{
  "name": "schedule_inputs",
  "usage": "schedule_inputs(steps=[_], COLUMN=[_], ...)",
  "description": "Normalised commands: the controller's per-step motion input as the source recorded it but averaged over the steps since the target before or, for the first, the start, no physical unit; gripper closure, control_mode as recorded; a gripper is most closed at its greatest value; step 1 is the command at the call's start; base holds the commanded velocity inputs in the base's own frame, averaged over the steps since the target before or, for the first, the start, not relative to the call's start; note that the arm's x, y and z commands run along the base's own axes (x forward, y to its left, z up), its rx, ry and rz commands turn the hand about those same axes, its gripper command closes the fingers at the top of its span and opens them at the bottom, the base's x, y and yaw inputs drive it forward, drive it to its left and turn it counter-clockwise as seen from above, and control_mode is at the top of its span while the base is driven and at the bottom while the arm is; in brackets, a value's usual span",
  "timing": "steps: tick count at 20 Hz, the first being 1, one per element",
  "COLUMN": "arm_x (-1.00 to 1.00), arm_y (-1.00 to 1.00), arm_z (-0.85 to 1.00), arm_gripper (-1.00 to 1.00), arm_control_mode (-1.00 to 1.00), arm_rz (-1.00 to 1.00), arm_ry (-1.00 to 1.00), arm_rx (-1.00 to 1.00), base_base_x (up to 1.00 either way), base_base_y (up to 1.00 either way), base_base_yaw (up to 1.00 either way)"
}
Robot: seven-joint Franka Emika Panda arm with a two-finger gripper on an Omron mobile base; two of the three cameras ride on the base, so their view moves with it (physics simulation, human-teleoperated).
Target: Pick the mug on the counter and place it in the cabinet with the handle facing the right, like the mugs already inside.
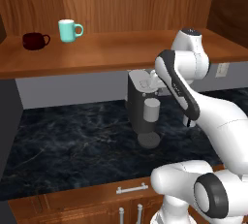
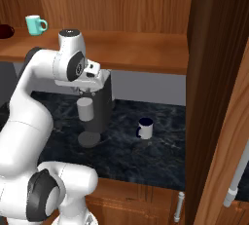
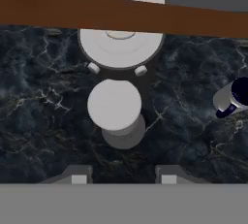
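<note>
Mug: grey, dark navy inside, stood upright on the black marble desk, to the right of the coffee machine and apart from it. In the hand view the mug sat at the far right edge, partly cut off, its navy handle pointing toward the lower left of that view. Open desk surface lay all around it; nothing touched it.

Coffee machine: dark body with a pale cylindrical part in front and a round base plate, standing mid-desk near the back wall. In the left base view the machine was partly covered by the arm.

Fingers: two dark tips showed at the bottom of the hand view, set apart with a clear gap, nothing between them; part-open and empty. They hung above the coffee machine, looking straight down on it, well to the left of the mug. In the right base view the fingers sat just above the machine's pale cylinder.

Cabinet: warm-brown wood, long shelf board above the desk, wooden back wall. Teal mug and squat maroon cup stood near the shelf's left end, handles to the right, close together but apart. The rest of the shelf board to their right was bare up to its right end.

Desk front edge: brown wood, with drawers with metal handles below.

Right side: a tall wooden panel rose close beside the mug's stretch of desk.
</note>
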Motion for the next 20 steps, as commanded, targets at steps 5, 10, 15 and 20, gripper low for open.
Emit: schedule_inputs(steps=[5, 10, 15, 20], arm_x=[-0.19, -0.52, -0.43, -0.16], arm_y=[-0.01, 0.00, -0.26, -0.36], arm_z=[-0.04, -0.11, -0.26, -0.29], arm_gripper=[-1.00, -1.00, -1.00, -1.00], arm_control_mode=[-1.00, -1.00, -1.00, -1.00], arm_rz=[-0.05, -0.19, -0.26, -0.24], arm_ry=[0.00, -0.04, -0.02, 0.05], arm_rx=[0.00, 0.01, 0.00, 0.00], base_base_x=[0.00, 0.00, 0.00, 0.00], base_base_y=[0.00, 0.00, 0.00, 0.00], base_base_yaw=[0.00, 0.00, 0.00, 0.00])
